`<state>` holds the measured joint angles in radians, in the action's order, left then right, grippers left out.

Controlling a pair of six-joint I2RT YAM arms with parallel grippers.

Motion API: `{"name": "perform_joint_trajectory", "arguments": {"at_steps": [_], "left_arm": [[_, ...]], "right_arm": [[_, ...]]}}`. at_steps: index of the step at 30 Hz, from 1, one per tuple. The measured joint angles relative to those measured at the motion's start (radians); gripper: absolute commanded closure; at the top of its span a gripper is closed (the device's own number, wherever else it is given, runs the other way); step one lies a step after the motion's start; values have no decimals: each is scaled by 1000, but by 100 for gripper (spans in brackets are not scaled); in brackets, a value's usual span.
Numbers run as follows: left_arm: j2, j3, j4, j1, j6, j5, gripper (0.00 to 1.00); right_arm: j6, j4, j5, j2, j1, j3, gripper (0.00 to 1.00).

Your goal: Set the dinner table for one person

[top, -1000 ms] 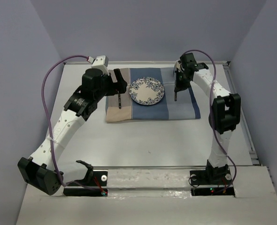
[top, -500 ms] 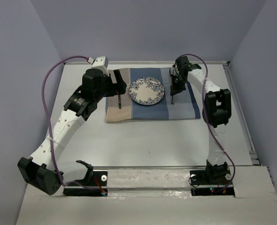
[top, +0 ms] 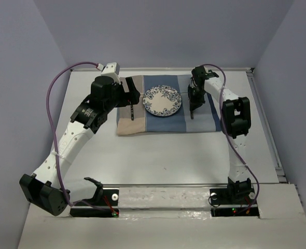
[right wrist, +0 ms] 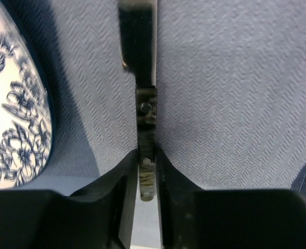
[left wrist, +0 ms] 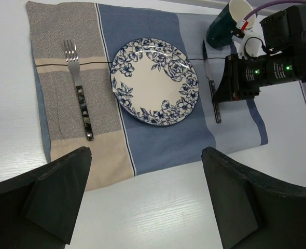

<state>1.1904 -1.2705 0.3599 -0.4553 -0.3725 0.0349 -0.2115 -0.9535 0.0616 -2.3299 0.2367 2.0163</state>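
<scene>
On the white dinner table (top: 158, 155) lies a blue-and-beige striped mat (top: 199, 116). A floral plate (top: 163, 100) sits at its middle, a fork (top: 131, 109) on its left and a knife (left wrist: 207, 62) flat on its right. My right gripper (top: 194, 104) is down over the knife's handle (right wrist: 145, 114). Its fingers (right wrist: 127, 171) flank the handle closely, slightly parted, with thin gaps at both sides. My left gripper (top: 134, 93) hovers over the mat's left part, wide open (left wrist: 145, 155) and holding nothing.
A dark green cup (left wrist: 223, 26) with a white inside stands at the mat's far right corner, behind the right gripper. The plate's rim (right wrist: 13, 119) lies just left of the knife. Both arm bases sit at the near table edge.
The right gripper has moved down, laying the knife on the mat right of the plate, and its jaws have begun to part. The left arm has not moved.
</scene>
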Motion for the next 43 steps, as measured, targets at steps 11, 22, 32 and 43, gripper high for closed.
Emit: {"name": "perform_joint_trajectory", "arguments": {"at_steps": [11, 22, 32, 43], "left_arm": [[20, -13, 6, 0, 1, 21, 1], [23, -140, 24, 0, 26, 34, 1], [-78, -349, -6, 0, 40, 130, 1], [-356, -237, -93, 0, 72, 282, 1]], "right_arm": [[-50, -5, 54, 37, 0, -3, 34], [-114, 319, 212, 798, 26, -391, 1], [-144, 853, 98, 1495, 30, -689, 0], [-171, 851, -98, 1491, 30, -916, 0]]}}
